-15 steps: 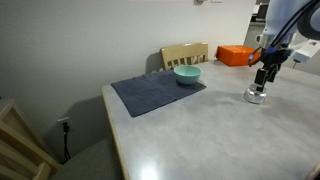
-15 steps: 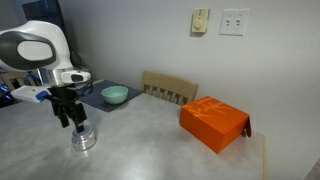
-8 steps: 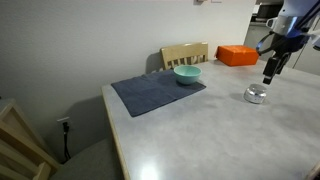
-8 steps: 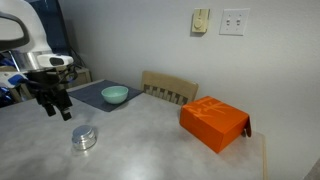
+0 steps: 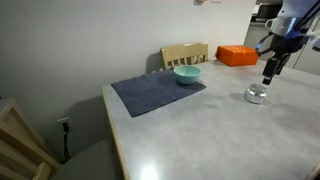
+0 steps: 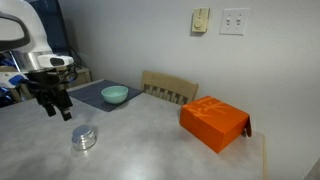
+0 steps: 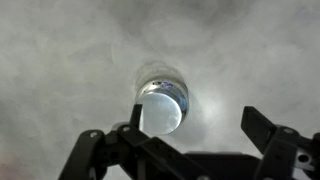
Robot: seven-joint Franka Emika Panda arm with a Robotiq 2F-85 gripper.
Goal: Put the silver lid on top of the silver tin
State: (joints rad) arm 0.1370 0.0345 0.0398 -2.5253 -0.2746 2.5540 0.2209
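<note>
The silver tin (image 5: 257, 94) stands upright on the grey table (image 5: 200, 140). It is round, so it has no long axis, and its top faces straight up. In the wrist view the silver lid (image 7: 162, 108) seems to lie flat on the tin – a bright disc near the centre of the picture. Glare blurs it, so I cannot tell any marking on it.

The hand (image 5: 269, 78) hangs above the table at about 1 o'clock from the tin in an exterior view, and apart from it. Its fingers (image 7: 135, 112) are spread wide and hold nothing – the hand is released.
</note>
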